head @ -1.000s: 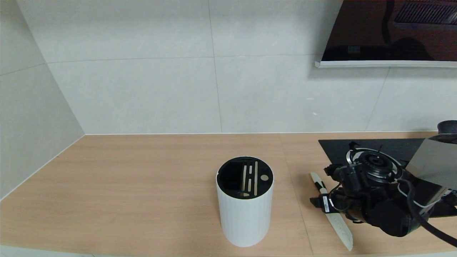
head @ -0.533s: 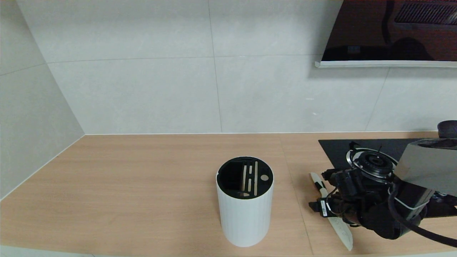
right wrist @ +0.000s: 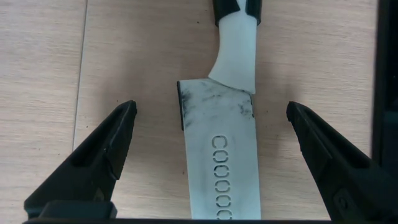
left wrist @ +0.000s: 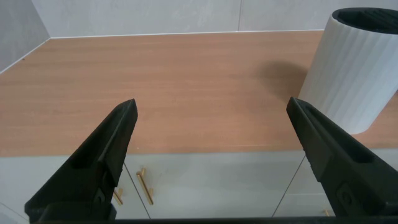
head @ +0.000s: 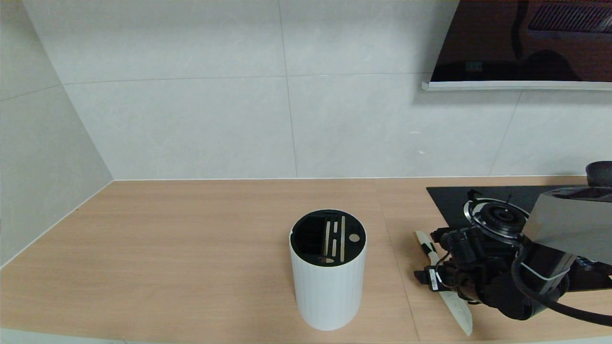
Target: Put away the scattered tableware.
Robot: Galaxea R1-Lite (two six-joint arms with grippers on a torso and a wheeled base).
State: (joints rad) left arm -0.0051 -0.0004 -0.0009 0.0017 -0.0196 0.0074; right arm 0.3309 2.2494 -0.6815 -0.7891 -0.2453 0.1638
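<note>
Lower half of head view: light wood countertop (head: pixel 191 248), bare except for the task items. Black glass hob (head: pixel 447 198) with a ring burner sits at right-centre, so the work area is squeezed between it and the white ribbed cylindrical knife holder (head: pixel 328 282), upright at bottom centre. The holder's black slotted top faces up and the slots look unoccupied, so it's ready to take a blade from above. White-bladed knife with white-and-black handle (head: pixel 456 306) lies flat at lower right, between holder and hob, apart from both, handle toward the wall and blade tip toward the front edge. Right gripper (right wrist: pixel 210 124) is low over it, fingers spread wide and straddling the blade just below the handle junction, nothing gripped yet. My read is it's lined up for a pinch across the knife. Left gripper (left wrist: pixel 210 115) also spread and empty, parked back in front of the counter, well short of the holder, likely kept clear of the right arm's path.
</note>
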